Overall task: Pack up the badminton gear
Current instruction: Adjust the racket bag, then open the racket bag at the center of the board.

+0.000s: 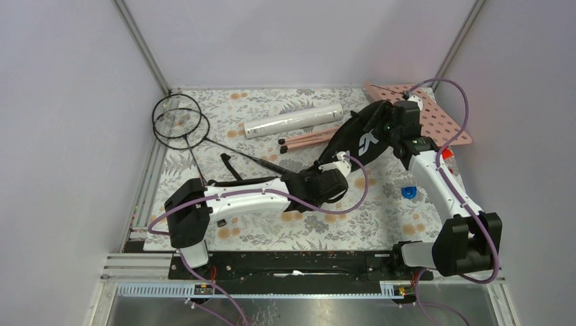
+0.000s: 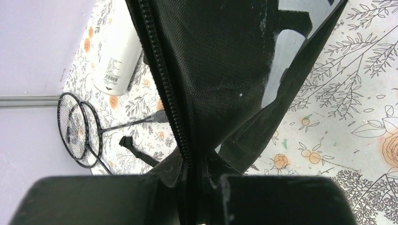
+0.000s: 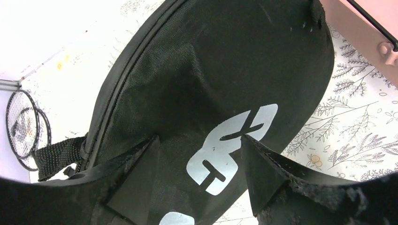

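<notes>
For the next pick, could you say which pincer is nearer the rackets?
Left. The left pincer grips the bag beside the rackets; the right pincer hovers over the bag's far end.

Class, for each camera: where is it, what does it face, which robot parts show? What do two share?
Top external: overhead behind both arms, which show whole, facing the table.
Left wrist: faces the bag, pinched at its zipper by the left gripper.
Right wrist: faces the bag's logo, inside the open right gripper.
Both wrists share the rackets.
</notes>
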Controlling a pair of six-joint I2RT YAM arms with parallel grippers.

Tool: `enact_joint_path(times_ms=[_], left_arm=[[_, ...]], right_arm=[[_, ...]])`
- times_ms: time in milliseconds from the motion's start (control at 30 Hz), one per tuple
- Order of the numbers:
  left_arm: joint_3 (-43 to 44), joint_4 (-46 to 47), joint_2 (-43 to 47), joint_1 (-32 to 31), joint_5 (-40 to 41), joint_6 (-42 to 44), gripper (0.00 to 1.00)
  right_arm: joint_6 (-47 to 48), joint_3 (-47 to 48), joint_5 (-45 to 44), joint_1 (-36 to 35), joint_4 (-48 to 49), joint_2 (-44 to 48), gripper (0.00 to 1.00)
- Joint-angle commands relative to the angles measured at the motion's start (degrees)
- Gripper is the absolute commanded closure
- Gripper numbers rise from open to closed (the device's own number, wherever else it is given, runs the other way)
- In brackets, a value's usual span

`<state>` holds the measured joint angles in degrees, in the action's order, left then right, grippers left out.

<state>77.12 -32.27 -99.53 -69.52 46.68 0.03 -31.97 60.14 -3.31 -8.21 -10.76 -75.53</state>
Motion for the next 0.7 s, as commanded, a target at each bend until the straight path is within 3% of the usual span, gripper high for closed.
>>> enact_joint_path(times_ms=[0, 167, 667], left_arm=[[2.2, 3.8, 0.8, -0.3, 4.5, 1.8, 1.0], [2.1, 3.8, -0.3, -0.3, 3.9, 2.0, 1.0], [2.4, 4.5, -0.9, -0.3, 4.6, 2.1, 1.0]], right_arm=[[0.0, 1.7, 0.8, -0.2, 1.5, 1.4, 0.24], [0.9, 4.2, 0.1, -0.2, 1.1, 4.3, 0.15], [-1.9, 11.8, -1.5, -0.2, -2.4, -0.6, 0.14]])
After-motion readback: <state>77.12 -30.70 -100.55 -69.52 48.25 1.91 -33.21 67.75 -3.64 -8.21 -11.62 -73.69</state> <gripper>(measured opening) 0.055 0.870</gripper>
